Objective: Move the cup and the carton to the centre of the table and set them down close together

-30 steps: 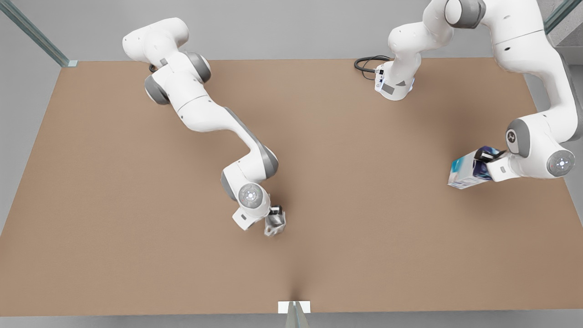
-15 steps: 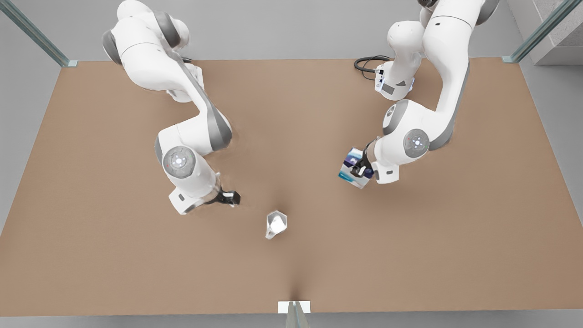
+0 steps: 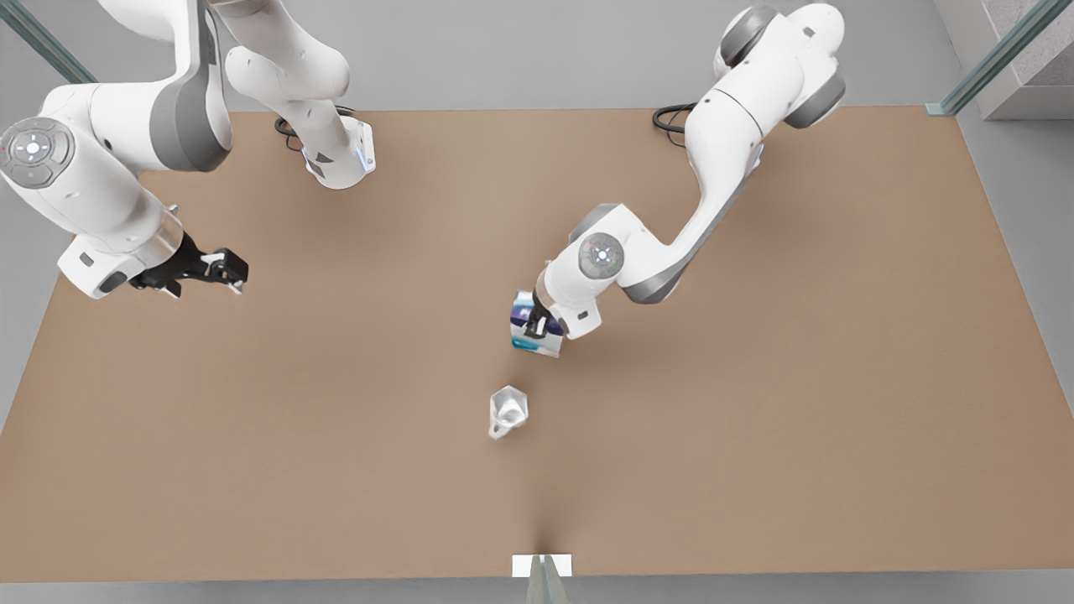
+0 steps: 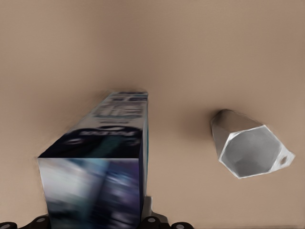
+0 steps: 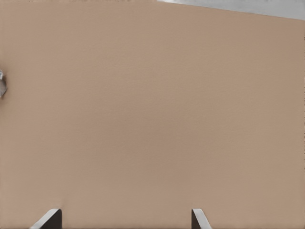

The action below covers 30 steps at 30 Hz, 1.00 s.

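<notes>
The pale faceted cup point(image 3: 508, 411) stands alone near the middle of the table point(image 3: 755, 419), its whitish inside facing up. A short way beyond it is the white, teal and navy carton point(image 3: 547, 342), with my left gripper point(image 3: 534, 324) shut on it. The left wrist view has the carton point(image 4: 95, 162) close up and the cup point(image 4: 248, 148) beside it, a gap between them. My right gripper point(image 3: 231, 270) hangs open far off at the front view's left. Its fingers point(image 5: 51, 219) are spread over bare tabletop with nothing between them.
A small white tab point(image 3: 541, 564) marks the table's near edge. A black cable point(image 3: 671, 117) lies at the far edge by one arm's base, and the other base point(image 3: 336, 159) stands at the far left. Metal frame posts point(image 3: 982, 67) rise at the far corners.
The right gripper let go of the cup and drew back to the front view's left, leaving the cup in place. The left gripper carried the carton from the right side toward the cup.
</notes>
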Each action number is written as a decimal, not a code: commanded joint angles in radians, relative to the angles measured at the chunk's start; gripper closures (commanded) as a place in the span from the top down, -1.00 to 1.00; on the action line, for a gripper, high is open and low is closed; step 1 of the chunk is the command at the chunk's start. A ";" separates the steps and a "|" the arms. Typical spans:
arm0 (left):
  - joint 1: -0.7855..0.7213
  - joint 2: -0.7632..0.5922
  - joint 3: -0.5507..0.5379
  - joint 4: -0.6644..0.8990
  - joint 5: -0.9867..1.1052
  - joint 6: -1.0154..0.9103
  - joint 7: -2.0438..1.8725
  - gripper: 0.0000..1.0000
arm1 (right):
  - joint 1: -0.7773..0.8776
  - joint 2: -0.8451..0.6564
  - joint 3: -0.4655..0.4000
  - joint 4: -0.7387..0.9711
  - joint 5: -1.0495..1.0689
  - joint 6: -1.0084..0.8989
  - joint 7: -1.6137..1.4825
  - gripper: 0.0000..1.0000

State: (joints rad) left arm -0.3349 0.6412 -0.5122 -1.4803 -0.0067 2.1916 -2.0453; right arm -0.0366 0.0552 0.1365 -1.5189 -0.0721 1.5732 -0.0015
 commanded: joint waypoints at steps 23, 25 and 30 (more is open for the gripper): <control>-0.004 0.032 -0.002 0.000 0.074 0.037 0.004 1.00 | -0.039 -0.006 -0.003 0.036 -0.003 -0.032 -0.002 1.00; -0.004 0.028 -0.009 0.000 0.076 0.031 0.002 1.00 | -0.040 -0.008 -0.003 0.034 -0.003 -0.050 -0.002 1.00; -0.004 0.026 -0.017 0.031 0.076 -0.035 0.000 1.00 | -0.039 -0.008 -0.003 0.036 -0.002 -0.081 0.000 1.00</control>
State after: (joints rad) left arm -0.3394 0.6674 -0.5362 -1.4497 0.0688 2.1494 -2.0448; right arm -0.0716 0.0476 0.1333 -1.4834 -0.0736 1.4926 -0.0015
